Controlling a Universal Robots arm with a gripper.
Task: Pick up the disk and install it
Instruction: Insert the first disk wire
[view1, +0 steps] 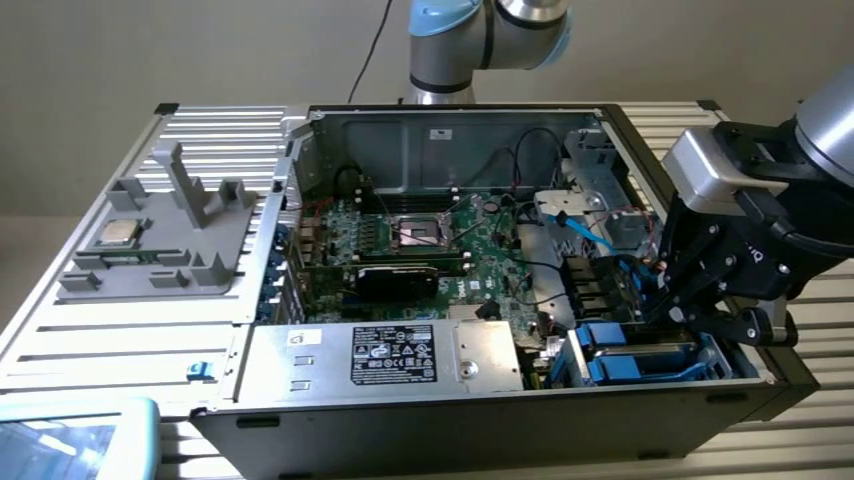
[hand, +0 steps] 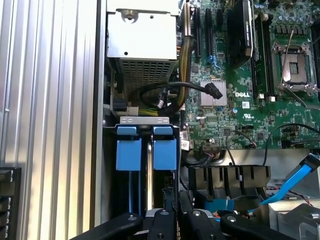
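Observation:
The disk (hand: 165, 152) stands on edge in the drive bay (view1: 641, 362) at the case's front corner, on the exterior view's right. Its bright blue frame and end tab face the wrist camera. A second blue tab (hand: 128, 150) sits right beside it, with a thin silver edge between the two. My gripper (view1: 687, 318) hangs just above this bay. In the wrist view its black fingers (hand: 161, 220) stand close together, in line with the disk's edge. The gripper (hand: 176, 210) looks shut; I cannot tell whether it pinches anything.
A big grey box with a black label (view1: 387, 355) lies next to the bay. The green motherboard (view1: 427, 240) fills the case's middle. Blue and black cables (view1: 587, 225) run close to the bay. A grey fixture holding a small silver chip (view1: 118, 232) stands at the exterior view's left.

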